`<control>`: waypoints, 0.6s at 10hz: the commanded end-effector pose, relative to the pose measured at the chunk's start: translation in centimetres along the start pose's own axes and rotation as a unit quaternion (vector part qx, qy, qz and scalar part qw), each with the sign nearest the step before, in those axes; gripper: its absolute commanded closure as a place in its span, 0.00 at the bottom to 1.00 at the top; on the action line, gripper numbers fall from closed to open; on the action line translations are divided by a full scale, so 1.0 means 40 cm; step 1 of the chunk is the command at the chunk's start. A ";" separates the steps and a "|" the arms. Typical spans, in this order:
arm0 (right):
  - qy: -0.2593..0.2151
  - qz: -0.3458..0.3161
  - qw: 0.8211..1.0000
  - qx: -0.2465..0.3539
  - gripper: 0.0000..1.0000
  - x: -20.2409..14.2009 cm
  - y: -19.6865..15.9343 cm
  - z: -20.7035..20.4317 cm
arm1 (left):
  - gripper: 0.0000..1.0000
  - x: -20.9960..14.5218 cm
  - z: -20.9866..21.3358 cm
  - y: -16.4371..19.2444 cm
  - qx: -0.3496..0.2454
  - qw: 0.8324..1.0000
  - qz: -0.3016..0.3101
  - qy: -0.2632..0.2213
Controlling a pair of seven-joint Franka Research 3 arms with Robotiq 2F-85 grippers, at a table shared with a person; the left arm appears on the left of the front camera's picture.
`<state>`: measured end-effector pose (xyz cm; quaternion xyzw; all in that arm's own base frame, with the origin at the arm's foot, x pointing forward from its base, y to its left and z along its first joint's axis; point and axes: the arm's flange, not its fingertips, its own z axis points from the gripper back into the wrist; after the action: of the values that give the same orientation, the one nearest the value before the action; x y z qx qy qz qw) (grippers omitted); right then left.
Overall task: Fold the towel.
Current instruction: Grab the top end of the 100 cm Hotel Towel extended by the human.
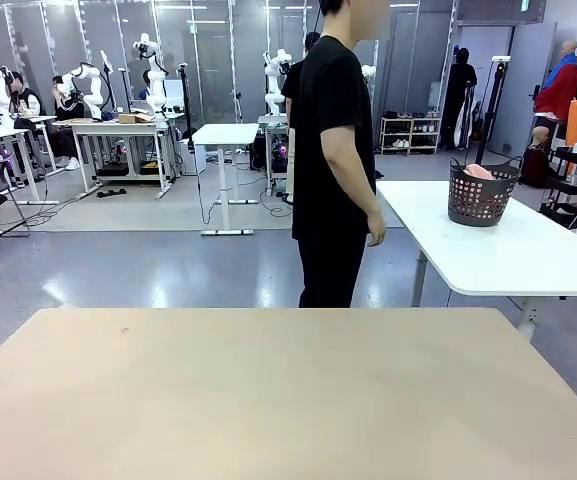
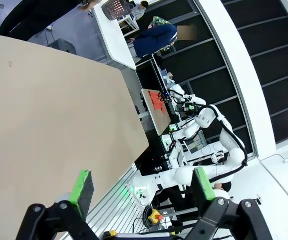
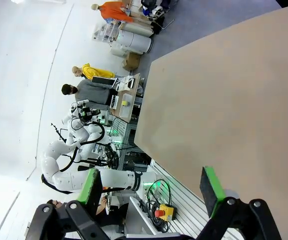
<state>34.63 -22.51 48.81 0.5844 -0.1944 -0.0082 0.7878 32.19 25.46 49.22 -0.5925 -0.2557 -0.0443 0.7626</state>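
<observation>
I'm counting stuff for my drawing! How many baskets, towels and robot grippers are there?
Baskets: 1, the dark basket
Towels: 1, the pink towel in that basket
Grippers: 2, the left gripper and the right gripper, both open
Total: 4

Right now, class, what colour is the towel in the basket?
Salmon pink. The towel, in the basket, shows best in the front view.
</observation>
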 end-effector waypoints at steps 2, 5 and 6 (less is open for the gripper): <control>0.000 0.003 1.000 0.007 0.00 0.002 0.001 0.001 | 0.00 -0.003 0.004 0.000 -0.005 1.000 -0.003 0.001; 0.000 0.003 1.000 0.007 0.00 0.002 0.001 0.001 | 0.00 -0.003 0.004 0.000 -0.005 1.000 -0.003 0.001; 0.000 0.003 1.000 0.007 0.00 0.002 0.001 0.001 | 0.00 -0.003 0.004 0.000 -0.005 1.000 -0.003 0.001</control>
<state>34.65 -22.46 48.81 0.5842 -0.1940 -0.0078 0.7881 32.14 25.51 49.23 -0.5920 -0.2561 -0.0436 0.7629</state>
